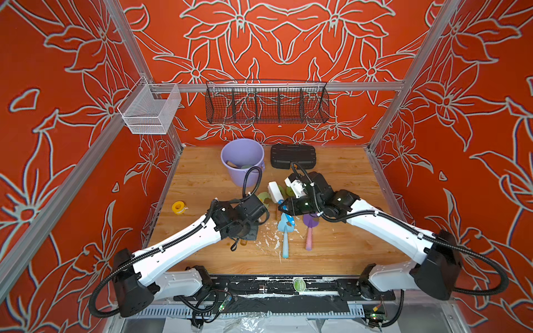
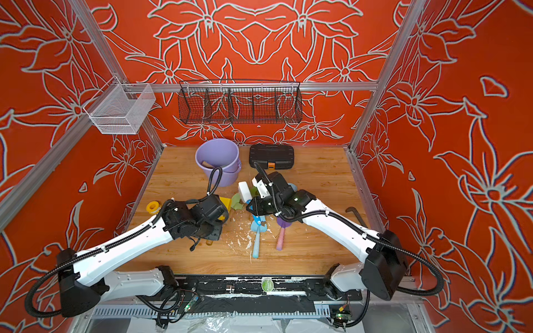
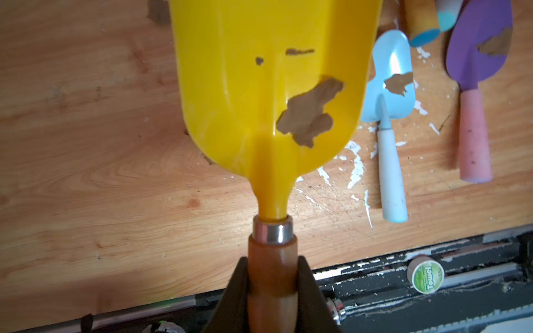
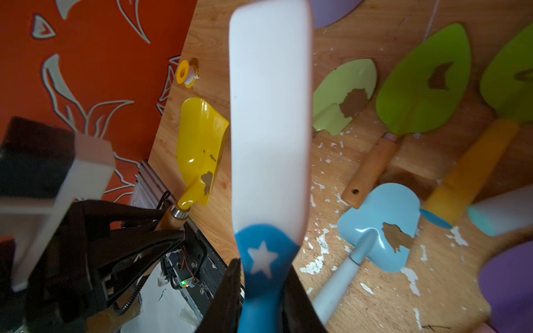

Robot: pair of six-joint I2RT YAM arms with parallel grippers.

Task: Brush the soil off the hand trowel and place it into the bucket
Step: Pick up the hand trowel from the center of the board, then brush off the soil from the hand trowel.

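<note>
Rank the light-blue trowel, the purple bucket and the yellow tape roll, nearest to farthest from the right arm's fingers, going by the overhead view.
From the right fingers, in a top view:
1. light-blue trowel, right next to them, on the front side.
2. purple bucket, at the back, toward the left.
3. yellow tape roll, far off by the left wall.

Robot lab test cell: aluminium frame (image 1: 288,86), orange floral printed walls (image 1: 288,43), wooden tabletop (image 1: 346,248), 2 mounted arms (image 1: 178,245).
</note>
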